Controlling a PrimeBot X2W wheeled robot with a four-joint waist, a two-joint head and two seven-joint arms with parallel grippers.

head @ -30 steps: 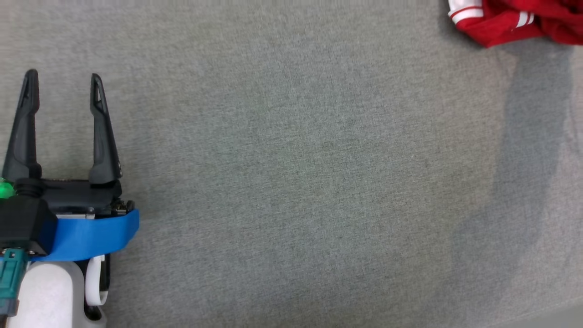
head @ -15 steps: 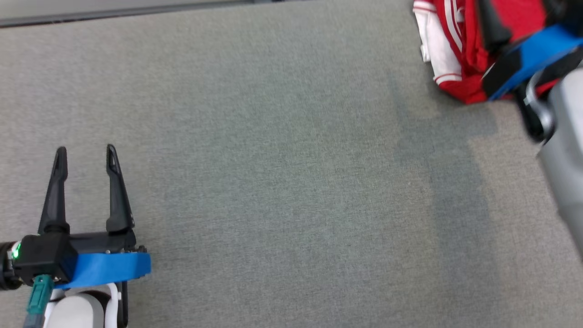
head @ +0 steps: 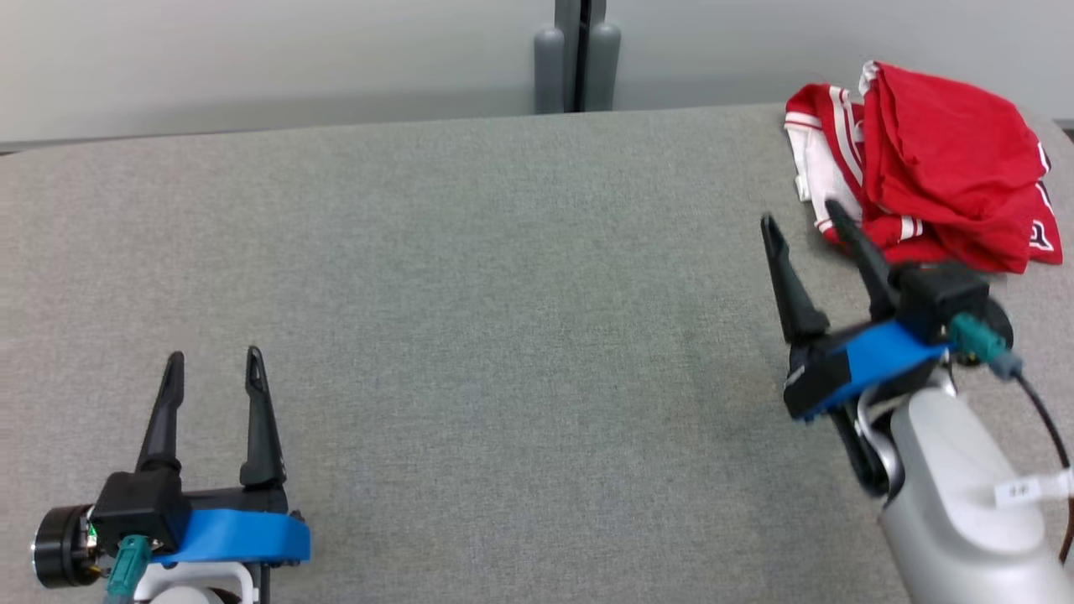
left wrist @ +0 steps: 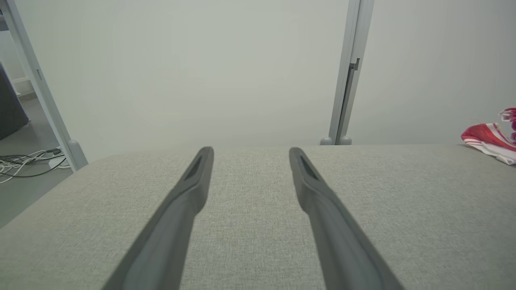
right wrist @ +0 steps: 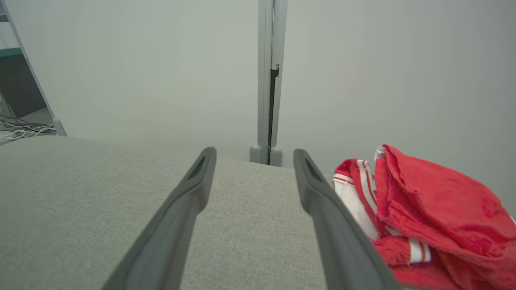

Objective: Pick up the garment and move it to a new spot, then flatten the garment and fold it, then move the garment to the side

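Garment (head: 940,151), red with white stripes, lay in a loose, rumpled bundle at the far right corner of the grey table (head: 503,294), close to the back edge and the right edge. The right gripper (head: 799,214) hovered just beside its near-left side with its jaws spread wide and nothing between them. One finger crossed the white-striped hem in the head view, though whether it touched the cloth could not be told. Way over at the near left, the left gripper (head: 214,354) also stood wide open and empty, well apart from the cloth.

That bundle off at the side would fit a heap waiting to be lifted, and it would equally fit a roughly folded piece already set aside. The picture did not settle which.

The danger was plain, though. The cloth sat near two edges, so any sideways nudge from those long fingers could have shoved it off the table. A pinch on the top layer alone could have dragged the bundle open and left the rest trailing. A fingertip sliding under a fold could have snagged it.
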